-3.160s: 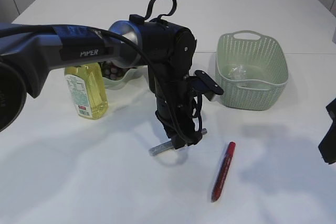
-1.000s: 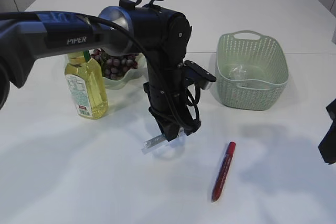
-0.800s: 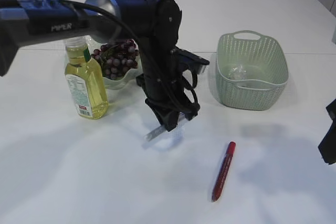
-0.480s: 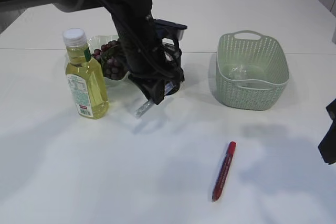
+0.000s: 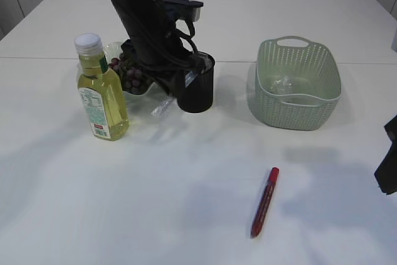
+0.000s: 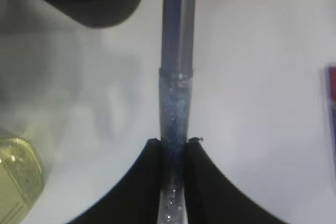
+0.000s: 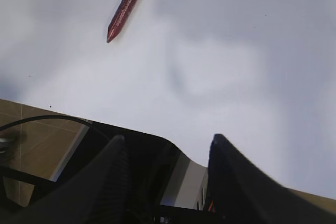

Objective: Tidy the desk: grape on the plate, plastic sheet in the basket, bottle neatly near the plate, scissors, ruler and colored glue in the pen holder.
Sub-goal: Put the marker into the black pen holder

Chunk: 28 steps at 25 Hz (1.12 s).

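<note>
My left gripper [image 5: 169, 94] is shut on a blue glitter glue tube [image 5: 162, 108], held well above the table between the bottle and the black pen holder [image 5: 196, 89]. In the left wrist view the jaws [image 6: 176, 145] pinch the tube [image 6: 177, 66], cap pointing away, with the holder's rim [image 6: 94, 3] at top left. A red glue pen [image 5: 264, 201] lies on the table front right and shows in the right wrist view [image 7: 128, 3]. My right gripper [image 7: 168, 142] is open and empty at the right edge [image 5: 388, 166]. Grapes [image 5: 129, 74] lie on the plate. Scissors and ruler are not discernible.
A yellow oil bottle [image 5: 101, 94] stands upright left of the plate [image 5: 139, 94]. A green basket [image 5: 298, 113] at the back right holds a crumpled clear plastic sheet [image 5: 282, 85]. Something blue shows inside the pen holder in the left wrist view.
My left arm has carried the glitter glue tube from the table's middle back and to the left, beside the pen holder, which is now uncovered. The right arm and red glue pen have not moved.
</note>
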Each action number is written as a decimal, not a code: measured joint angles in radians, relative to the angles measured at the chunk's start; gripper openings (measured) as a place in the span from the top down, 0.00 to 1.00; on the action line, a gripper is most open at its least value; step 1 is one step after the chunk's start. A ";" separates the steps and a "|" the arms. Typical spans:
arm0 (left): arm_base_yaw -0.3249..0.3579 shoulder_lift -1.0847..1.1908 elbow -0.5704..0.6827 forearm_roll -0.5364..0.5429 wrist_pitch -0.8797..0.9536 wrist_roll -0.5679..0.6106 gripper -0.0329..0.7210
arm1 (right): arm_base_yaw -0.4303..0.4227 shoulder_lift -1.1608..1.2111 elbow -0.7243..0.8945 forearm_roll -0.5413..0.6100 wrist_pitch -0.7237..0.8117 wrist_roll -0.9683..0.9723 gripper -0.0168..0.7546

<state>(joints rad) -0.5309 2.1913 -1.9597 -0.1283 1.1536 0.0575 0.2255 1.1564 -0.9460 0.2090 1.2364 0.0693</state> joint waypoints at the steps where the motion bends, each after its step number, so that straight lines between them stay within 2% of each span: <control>1: -0.001 -0.005 0.000 0.000 -0.024 -0.001 0.84 | 0.000 0.000 0.000 0.000 0.000 0.000 0.46; 21: 0.001 -0.037 0.004 0.000 -0.438 -0.030 0.84 | 0.000 0.000 0.000 0.003 0.000 0.000 0.46; 28: 0.001 -0.073 0.004 0.002 -0.491 -0.045 0.83 | 0.000 0.000 0.000 0.003 0.000 -0.004 0.46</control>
<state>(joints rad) -0.5303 2.1179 -1.9558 -0.1259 0.6625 0.0124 0.2255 1.1564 -0.9460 0.2123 1.2364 0.0654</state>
